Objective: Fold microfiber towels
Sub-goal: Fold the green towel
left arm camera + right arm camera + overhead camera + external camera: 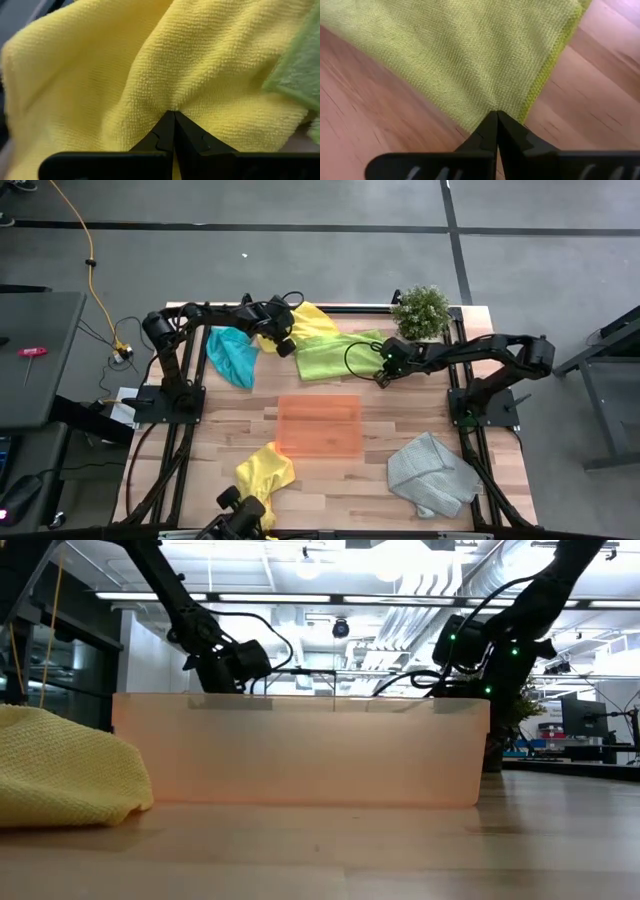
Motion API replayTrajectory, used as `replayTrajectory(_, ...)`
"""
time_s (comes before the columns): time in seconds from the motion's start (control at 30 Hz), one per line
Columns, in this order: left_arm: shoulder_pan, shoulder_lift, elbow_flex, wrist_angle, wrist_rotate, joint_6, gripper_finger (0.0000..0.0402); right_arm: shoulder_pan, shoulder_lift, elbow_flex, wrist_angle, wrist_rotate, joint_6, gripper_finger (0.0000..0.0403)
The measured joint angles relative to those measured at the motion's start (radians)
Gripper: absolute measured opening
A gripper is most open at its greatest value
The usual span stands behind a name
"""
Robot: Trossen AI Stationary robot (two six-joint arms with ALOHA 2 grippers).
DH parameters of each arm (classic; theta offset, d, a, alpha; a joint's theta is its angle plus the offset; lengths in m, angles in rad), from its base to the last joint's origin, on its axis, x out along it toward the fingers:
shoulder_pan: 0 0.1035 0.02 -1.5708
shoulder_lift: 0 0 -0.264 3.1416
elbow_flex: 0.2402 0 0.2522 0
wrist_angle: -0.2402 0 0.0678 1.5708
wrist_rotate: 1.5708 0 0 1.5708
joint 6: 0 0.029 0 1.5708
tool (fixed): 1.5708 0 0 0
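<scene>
— Tool on the left arm [173, 117]: what has it got?
— Its two dark fingers [192, 137] are pressed together on a fold of the rear yellow towel [200, 65]; the cloth puckers right at the tips. From above, that left tool [283, 340] sits at the back of the bench [330, 480], where this yellow towel [312, 322] meets the lime green one.
— And the right tool?
— The right tool [497, 116] is likewise closed, pinching the hemmed edge of the lime green towel [460, 55], which lies flat on the wood. In the high view the right tool [383, 376] is at that towel's right-hand edge, and the lime green towel [330, 358] spreads between the two arms, just behind the orange tray [318, 426].
— Where are the other towels?
— The teal-blue towel [233, 355] is bunched at the back left, beside the left arm. A second yellow towel [265, 472] lies crumpled at the front left, near the tray's corner; the low camera shows it [65, 765] just beside the tray wall [300, 755]. The light grey towel [432, 472] lies rumpled at the front right.
— Anything else on the bench?
— A small potted plant [421, 311] at the back right corner, close to the right arm.
</scene>
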Motion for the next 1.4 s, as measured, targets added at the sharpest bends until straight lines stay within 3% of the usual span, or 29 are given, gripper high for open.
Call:
replayTrajectory(0.33, 0.059, 0.0, 0.0, -0.058, -0.19, -0.01, 0.0, 0.015, -0.076, -0.004, -0.186, -0.02, 0.046, 0.0)
replayTrajectory(0.5, 0.068, -0.01, -0.001, -0.102, -0.204, -0.036, 0.0, 0.045, -0.123, -0.009, -0.211, -0.065, 0.064, 0.0)
replayTrajectory(0.9, -0.02, -0.059, -0.001, -0.453, -0.138, -0.097, 0.0, 0.079, -0.145, -0.009, -0.221, -0.038, 0.086, 0.0)
replayTrajectory(1.13, -0.089, -0.074, -0.007, -0.576, -0.21, -0.107, 0.0, 0.079, -0.145, -0.007, -0.179, -0.033, 0.072, 0.0)
replayTrajectory(1.4, -0.092, -0.216, -0.006, -0.691, -0.201, -0.125, 0.0, 0.079, -0.146, -0.006, -0.172, -0.028, 0.051, 0.0)
